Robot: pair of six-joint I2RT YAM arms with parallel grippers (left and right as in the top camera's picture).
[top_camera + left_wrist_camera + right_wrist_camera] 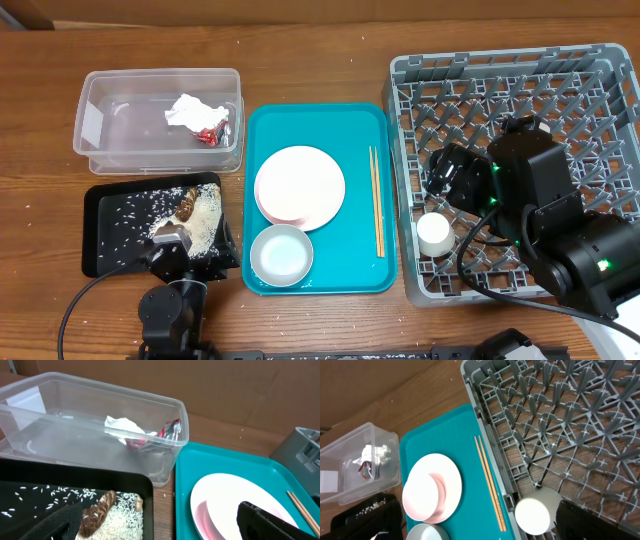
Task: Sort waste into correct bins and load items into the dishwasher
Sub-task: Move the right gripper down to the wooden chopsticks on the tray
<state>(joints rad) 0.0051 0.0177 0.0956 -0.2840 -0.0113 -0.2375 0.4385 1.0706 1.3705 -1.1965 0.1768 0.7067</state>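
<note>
1 cup (433, 233) in rack (600, 70) (near corner); plate (300, 185), chopsticks (377, 200) on teal tray (300, 115).

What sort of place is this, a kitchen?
Probably a robot test bench staged as a dish-clearing station: a large square grey plastic dish rack, a teal rectangular tray, and a black robot arm at a wooden table.

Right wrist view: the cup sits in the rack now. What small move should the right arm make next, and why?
Probably shift the right end effector left over the teal tray toward the chopsticks. The white cup already stands in the grey rack, while chopsticks, plate and bowl lie on the tray; the chopsticks are closest to the rack.
</note>
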